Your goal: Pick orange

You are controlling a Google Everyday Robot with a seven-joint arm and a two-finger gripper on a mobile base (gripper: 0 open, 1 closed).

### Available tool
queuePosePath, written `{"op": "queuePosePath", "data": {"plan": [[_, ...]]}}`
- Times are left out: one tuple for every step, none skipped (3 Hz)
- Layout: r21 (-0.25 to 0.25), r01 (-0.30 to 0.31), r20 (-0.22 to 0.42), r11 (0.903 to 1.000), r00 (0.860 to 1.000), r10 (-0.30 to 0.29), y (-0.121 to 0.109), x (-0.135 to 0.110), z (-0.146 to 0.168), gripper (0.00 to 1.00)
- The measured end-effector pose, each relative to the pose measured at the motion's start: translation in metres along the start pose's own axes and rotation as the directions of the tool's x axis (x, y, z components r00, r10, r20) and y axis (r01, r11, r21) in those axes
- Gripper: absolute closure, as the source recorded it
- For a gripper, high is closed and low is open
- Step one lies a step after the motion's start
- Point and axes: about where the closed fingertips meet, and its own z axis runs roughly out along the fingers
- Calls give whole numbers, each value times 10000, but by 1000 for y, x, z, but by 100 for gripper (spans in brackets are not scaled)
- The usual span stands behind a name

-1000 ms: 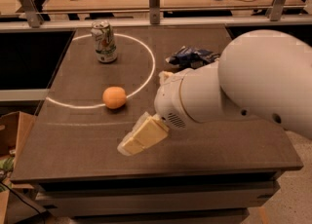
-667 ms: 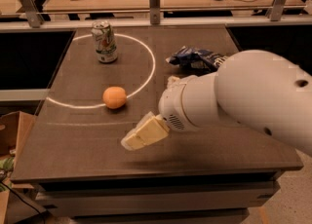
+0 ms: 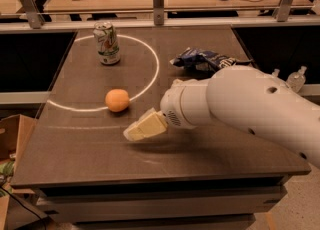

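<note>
The orange (image 3: 117, 100) is a small round fruit lying on the dark table (image 3: 75, 154), on the white circle line. My gripper (image 3: 134, 133) reaches in from the right on a large white arm (image 3: 245, 106); its cream-coloured tip hovers over the table a little below and to the right of the orange, apart from it. Nothing shows in the gripper.
A green and white drink can (image 3: 107, 43) stands upright at the back left inside the circle. A crumpled blue chip bag (image 3: 202, 59) lies at the back right, just behind the arm. A cardboard box (image 3: 12, 136) sits left of the table. A rail with posts (image 3: 158, 1) runs behind.
The gripper and arm have shifted slightly away from the table's front edge. The orange, can and bag have not moved.
</note>
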Motion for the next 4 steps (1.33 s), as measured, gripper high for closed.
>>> {"op": "queuePosePath", "data": {"plan": [[-64, -33, 253, 10000, 9997, 35, -9, -10, 17, 0], [-381, -150, 429, 9992, 9989, 167, -9, -23, 33, 0], [-757, -280, 601, 9967, 9977, 326, -5, -33, 44, 0], [-1286, -326, 767, 9912, 9961, 427, 7, -42, 48, 0]]}}
